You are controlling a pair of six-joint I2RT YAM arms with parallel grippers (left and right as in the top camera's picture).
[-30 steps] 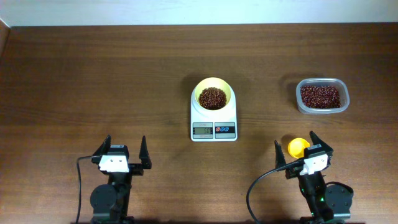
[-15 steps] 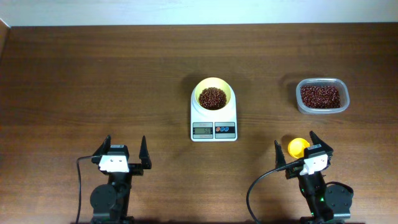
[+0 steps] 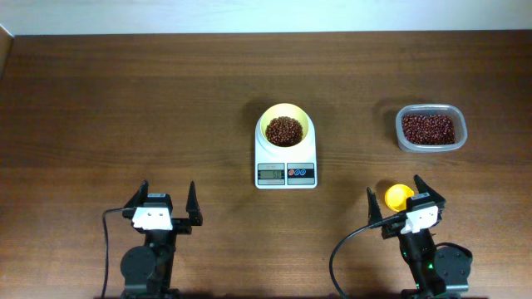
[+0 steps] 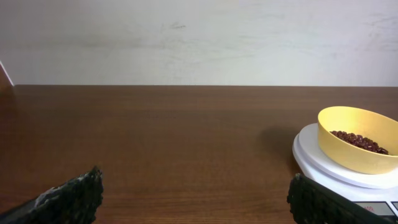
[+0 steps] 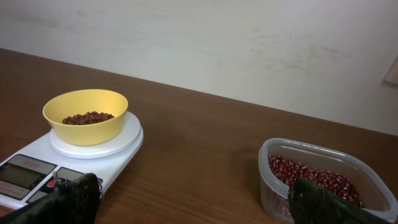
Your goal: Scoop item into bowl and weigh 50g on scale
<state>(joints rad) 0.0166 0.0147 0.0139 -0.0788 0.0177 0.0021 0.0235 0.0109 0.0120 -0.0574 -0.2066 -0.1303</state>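
The pale yellow bowl (image 3: 286, 117) stands on the white scale (image 3: 286, 174) at the table's middle, holding a small heap of red-brown beans (image 3: 284, 130). In the left wrist view the bowl (image 4: 357, 155) and scale (image 4: 311, 158) lie at the right edge. From the right wrist the bowl (image 5: 85, 121) sits on the scale (image 5: 37, 162) at the left. My left gripper (image 3: 168, 189) hovers open near the front left, with nothing between its fingers. My right gripper (image 3: 395, 186) is open at the front right, well apart from the scale.
A clear plastic tub (image 3: 430, 145) with more beans (image 3: 429, 127) sits at the back right; its wall (image 5: 273, 186) is close ahead of my right gripper. A yellow scoop (image 3: 398, 196) lies on the table between the right fingers, unseen from the wrist.
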